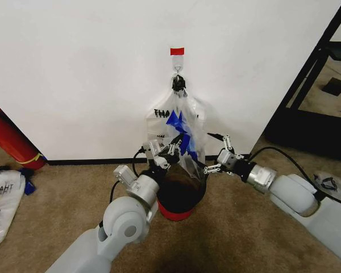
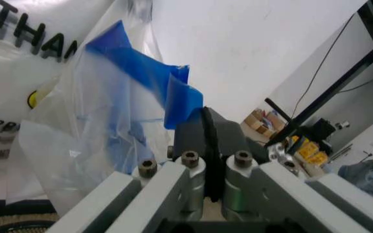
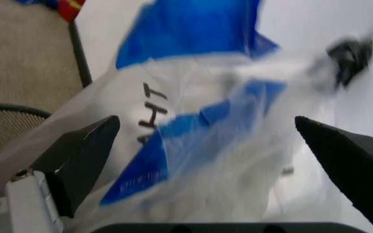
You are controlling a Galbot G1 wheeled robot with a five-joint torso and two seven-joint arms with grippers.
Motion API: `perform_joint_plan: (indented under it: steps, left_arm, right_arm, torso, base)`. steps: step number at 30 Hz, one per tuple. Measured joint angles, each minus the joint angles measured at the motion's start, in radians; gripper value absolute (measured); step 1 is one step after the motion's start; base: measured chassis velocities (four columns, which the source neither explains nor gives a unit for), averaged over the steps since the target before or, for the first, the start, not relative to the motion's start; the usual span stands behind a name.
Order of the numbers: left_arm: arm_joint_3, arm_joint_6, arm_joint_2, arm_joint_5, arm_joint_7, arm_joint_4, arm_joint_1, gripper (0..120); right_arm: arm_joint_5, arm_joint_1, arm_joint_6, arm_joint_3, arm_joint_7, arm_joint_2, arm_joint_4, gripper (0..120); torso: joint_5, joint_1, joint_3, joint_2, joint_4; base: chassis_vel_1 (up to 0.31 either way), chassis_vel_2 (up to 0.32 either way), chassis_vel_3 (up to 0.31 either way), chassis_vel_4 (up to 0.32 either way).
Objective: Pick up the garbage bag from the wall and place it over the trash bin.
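The thin white plastic garbage bag with blue is hung on the white wall at 12 o'clock above the black mesh trash bin. It is pinched by the left end effector; the right end effector is spread wide at 3 o'clock.

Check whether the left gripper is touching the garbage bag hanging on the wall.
Touching. The left wrist view shows the left gripper with its fingers closed together, pinching the blue piece of the garbage bag. The right gripper is open, its fingers either side of the bag.

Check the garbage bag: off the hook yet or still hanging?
Still hanging. The garbage bag hangs by its bunched top from the metal hook under the red tape square, its lower edge over the trash bin.
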Motion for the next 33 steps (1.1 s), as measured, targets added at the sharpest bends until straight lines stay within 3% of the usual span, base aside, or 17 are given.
perform_joint_plan:
  steps: [11, 17, 33]
  left_arm:
    - [-0.015, 0.0, -0.004, 0.003, 0.003, -0.019, 0.026, 0]
    - [-0.015, 0.0, -0.005, 0.003, 0.005, -0.022, 0.024, 0]
    - [-0.015, -0.001, -0.01, 0.001, 0.005, -0.023, 0.022, 0]
  right_arm:
    - [-0.018, 0.14, -0.11, -0.15, -0.057, -0.021, -0.005, 98]
    - [-0.005, 0.169, -0.186, -0.19, -0.069, -0.013, -0.025, 75]
    - [0.005, 0.222, -0.244, -0.238, -0.071, 0.003, -0.055, 20]
  torso:
    - [0.0, 0.0, 0.0, 0.0, 0.0]
    - [0.0001, 0.0, 0.0, 0.0, 0.0]
    - [0.0, 0.0, 0.0, 0.0, 0.0]
  base:
    - [0.0, 0.0, 0.0, 0.0]
    - [0.0, 0.0, 0.0, 0.0]
    - [0.0, 0.0, 0.0, 0.0]
